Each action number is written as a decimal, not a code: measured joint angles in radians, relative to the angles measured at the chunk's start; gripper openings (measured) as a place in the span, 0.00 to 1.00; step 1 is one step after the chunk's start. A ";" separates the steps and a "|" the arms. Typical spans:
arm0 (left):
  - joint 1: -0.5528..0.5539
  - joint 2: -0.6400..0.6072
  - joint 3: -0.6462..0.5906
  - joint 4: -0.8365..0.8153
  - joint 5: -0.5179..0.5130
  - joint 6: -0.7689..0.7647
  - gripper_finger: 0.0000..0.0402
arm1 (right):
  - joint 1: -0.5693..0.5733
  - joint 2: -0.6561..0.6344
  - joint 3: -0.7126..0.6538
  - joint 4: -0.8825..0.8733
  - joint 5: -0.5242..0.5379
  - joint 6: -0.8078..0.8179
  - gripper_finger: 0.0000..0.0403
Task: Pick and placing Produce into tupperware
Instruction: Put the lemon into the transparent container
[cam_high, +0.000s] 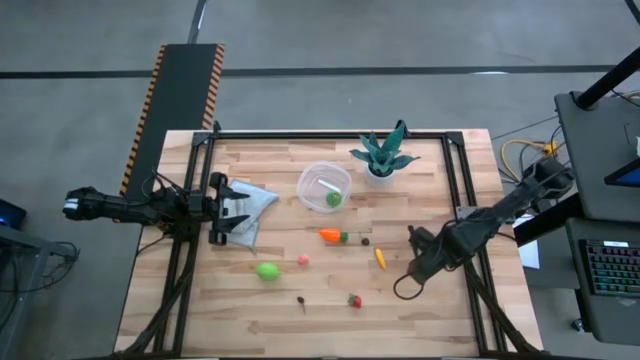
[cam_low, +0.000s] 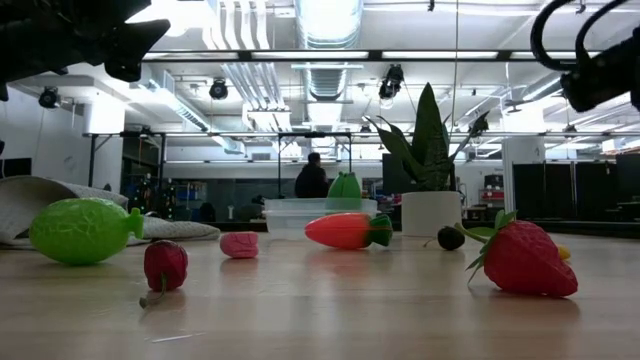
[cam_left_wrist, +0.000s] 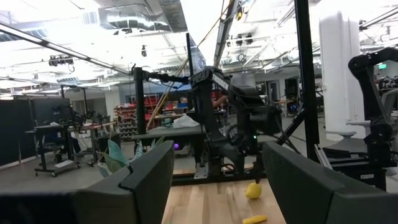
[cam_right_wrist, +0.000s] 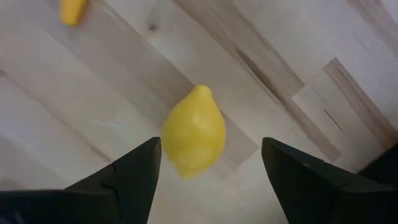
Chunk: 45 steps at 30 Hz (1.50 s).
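A yellow lemon (cam_right_wrist: 193, 130) is seen lying on the bare tabletop (cam_right_wrist: 298, 56) directly between the spread fingers of the right end effector (cam_right_wrist: 211, 148), which is held open above it and grips nothing. The lemon is egg-shaped with a small pointed tip, smooth and evenly coloured, with a faint sheen. As a toy fruit it is judged to be light and fairly stiff, and its rounded, glossy skin is likely to be slippery, so that it could roll or squirt out if pinched near either tapered end. Hold is best taken across the widest middle, with the fingers set on opposite flanks. A small yellow-orange piece (cam_right_wrist: 73, 9) is seen near the lemon but apart from it. In the high view the lemon itself is hidden under the right end effector, at about 4 o'clock from the tabletop's centre. From there, the orange carrot (cam_high: 330, 236) is found toward 10 o'clock, and straight above the carrot in that view the clear round tupperware bowl (cam_high: 305, 178), in which a green piece (cam_high: 333, 199) is already held. Farthest off, at 9 o'clock, the left end effector (cam_high: 222, 208) waits over the pale cloth (cam_high: 258, 200), its fingers apart and empty.
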 joint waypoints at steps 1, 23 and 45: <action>0.000 0.001 0.000 0.001 0.000 0.000 0.57 | 0.001 0.015 0.000 0.001 -0.001 0.000 0.67; 0.000 -0.001 0.000 -0.003 0.000 0.000 0.57 | 0.003 0.177 0.000 0.084 -0.019 -0.071 0.66; 0.000 -0.001 -0.001 -0.003 0.000 0.000 0.57 | 0.003 0.184 0.000 0.082 -0.018 -0.075 0.48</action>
